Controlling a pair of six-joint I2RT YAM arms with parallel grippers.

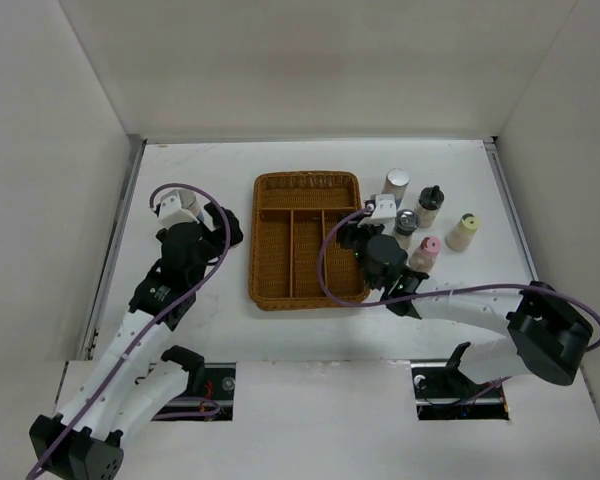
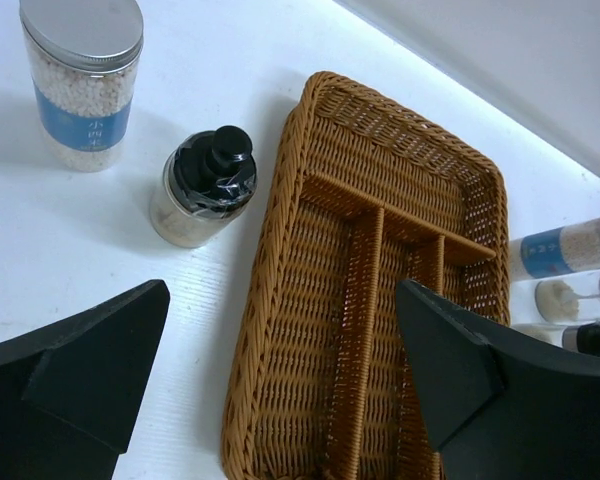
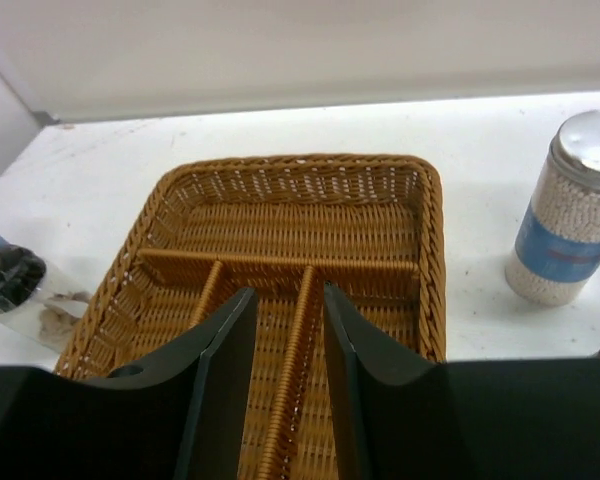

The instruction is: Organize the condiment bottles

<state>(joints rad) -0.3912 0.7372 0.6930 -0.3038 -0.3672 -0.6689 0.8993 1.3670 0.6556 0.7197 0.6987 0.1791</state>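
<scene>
In the left wrist view a silver-capped jar (image 2: 83, 80) with a blue label and a dark-lidded jar (image 2: 205, 188) stand on the table left of the wicker tray (image 2: 280, 330). My left gripper (image 2: 280, 300) is open wide and empty, over the table left of the tray. Right of the tray (image 1: 263, 240) stand a silver-capped jar (image 1: 396, 184), a dark-lidded jar (image 1: 429, 205), a cream-capped one (image 1: 463, 232), a pink-capped one (image 1: 425, 252) and a grey-lidded one (image 1: 406, 225). My right gripper (image 3: 288, 295) hangs over the tray (image 3: 380, 215), jaws narrowly apart and empty.
The tray has one cross compartment at the back and three long ones, all empty. White walls close in the table on three sides. My right arm (image 1: 460, 305) curves along the front right. The silver-capped jar (image 3: 572, 225) stands just right of the tray.
</scene>
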